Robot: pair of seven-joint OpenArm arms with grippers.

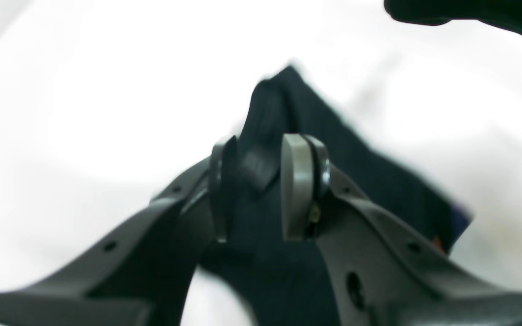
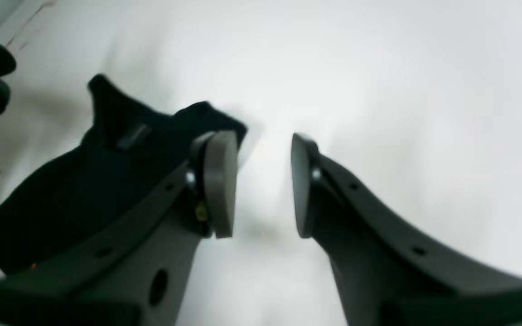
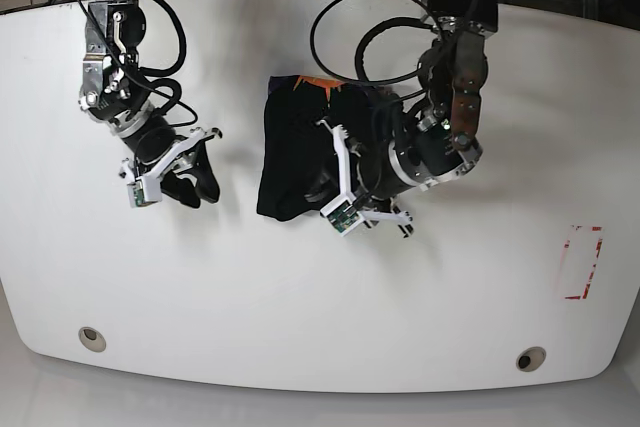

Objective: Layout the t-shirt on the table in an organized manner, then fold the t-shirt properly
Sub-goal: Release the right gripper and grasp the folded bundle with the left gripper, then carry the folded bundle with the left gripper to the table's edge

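Note:
The black t-shirt (image 3: 285, 162) lies bunched into a narrow shape on the white table (image 3: 300, 307), with a strip of orange print at its far edge. In the left wrist view my left gripper (image 1: 257, 185) hangs over the t-shirt (image 1: 379, 181), jaws parted, and a raised fold of black cloth fills the gap between them. In the base view this left gripper (image 3: 325, 185) is at the shirt's right edge. My right gripper (image 2: 263, 181) stands open over bare table with nothing in it. The t-shirt (image 2: 84, 190) lies apart to its left. In the base view the right gripper (image 3: 193, 185) is left of the shirt.
A red-and-white tape rectangle (image 3: 582, 262) marks the table's right side. Two round grommet holes (image 3: 92, 337) (image 3: 530, 358) sit near the front edge. Cables loop above the shirt at the back.

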